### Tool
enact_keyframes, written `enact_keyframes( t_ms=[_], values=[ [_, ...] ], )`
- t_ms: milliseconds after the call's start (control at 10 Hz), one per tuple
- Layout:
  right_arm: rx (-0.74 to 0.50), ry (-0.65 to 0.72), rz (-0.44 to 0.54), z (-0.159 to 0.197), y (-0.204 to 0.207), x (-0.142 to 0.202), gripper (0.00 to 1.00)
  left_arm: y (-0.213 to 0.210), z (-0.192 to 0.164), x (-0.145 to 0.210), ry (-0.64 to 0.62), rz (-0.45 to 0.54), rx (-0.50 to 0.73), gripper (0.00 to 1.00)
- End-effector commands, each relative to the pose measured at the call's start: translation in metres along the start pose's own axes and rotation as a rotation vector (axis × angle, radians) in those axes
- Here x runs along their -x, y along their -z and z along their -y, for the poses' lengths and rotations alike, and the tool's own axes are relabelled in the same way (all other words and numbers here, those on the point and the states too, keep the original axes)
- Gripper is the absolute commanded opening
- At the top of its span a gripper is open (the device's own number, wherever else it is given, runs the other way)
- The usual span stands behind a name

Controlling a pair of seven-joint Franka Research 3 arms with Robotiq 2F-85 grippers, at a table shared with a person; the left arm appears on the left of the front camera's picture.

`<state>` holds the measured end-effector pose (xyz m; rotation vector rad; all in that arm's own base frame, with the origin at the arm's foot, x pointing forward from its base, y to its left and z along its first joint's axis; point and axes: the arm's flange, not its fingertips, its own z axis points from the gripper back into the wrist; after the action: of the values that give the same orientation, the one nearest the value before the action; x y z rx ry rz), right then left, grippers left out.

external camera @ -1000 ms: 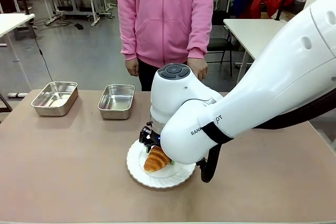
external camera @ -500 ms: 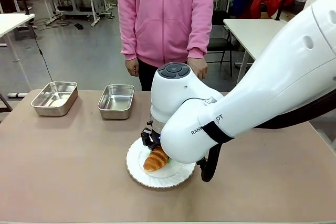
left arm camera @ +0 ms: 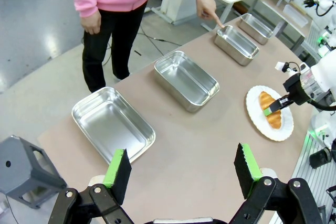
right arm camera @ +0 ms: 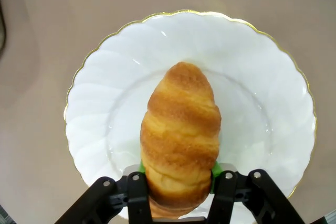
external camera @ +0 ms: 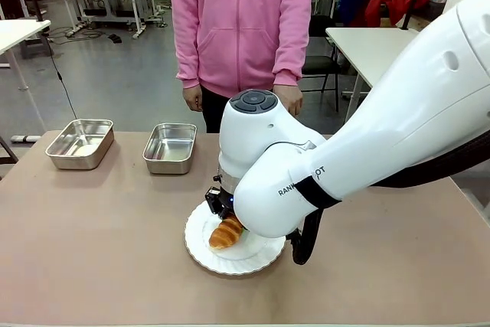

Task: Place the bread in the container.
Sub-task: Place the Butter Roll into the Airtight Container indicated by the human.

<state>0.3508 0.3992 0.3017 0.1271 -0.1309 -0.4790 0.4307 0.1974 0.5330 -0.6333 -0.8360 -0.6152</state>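
Note:
The bread (right arm camera: 180, 129), a golden-brown croissant, lies on a round white plate (right arm camera: 105, 103). My right gripper (right arm camera: 178, 179) is shut on its near end, green pads pressed against both sides. From the front, the bread (external camera: 224, 235) shows under my right wrist, on the plate (external camera: 245, 256). Several identical steel pans stand in a row in the left wrist view. A person's finger (left arm camera: 214, 20) points at one container (left arm camera: 236, 41) near the far end. My left gripper (left arm camera: 182, 169) hangs open above the table's end, holding nothing.
Two pans (external camera: 80, 143) (external camera: 170, 148) stand at the far left of the table in the front view. The person in a pink hoodie (external camera: 241, 28) stands at the far edge. My bulky right arm (external camera: 367, 151) covers the table's right half.
My right gripper's fingers have closed onto the croissant, which stays on the plate. The arm has barely moved.

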Motion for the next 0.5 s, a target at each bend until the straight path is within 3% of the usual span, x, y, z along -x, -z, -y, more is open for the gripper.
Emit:
enact_keyframes(
  t_ms=[0, 400],
  values=[
    [-0.030, -0.050, 0.066, 0.003, -0.017, -0.009, 0.41, -0.002, 0.001, 0.000, 0.013, 0.006, 0.006, 1.00],
    [-0.036, -0.208, 0.092, 0.009, -0.106, -0.061, 0.41, -0.002, 0.001, 0.000, 0.013, 0.006, 0.006, 1.00]
  ],
)
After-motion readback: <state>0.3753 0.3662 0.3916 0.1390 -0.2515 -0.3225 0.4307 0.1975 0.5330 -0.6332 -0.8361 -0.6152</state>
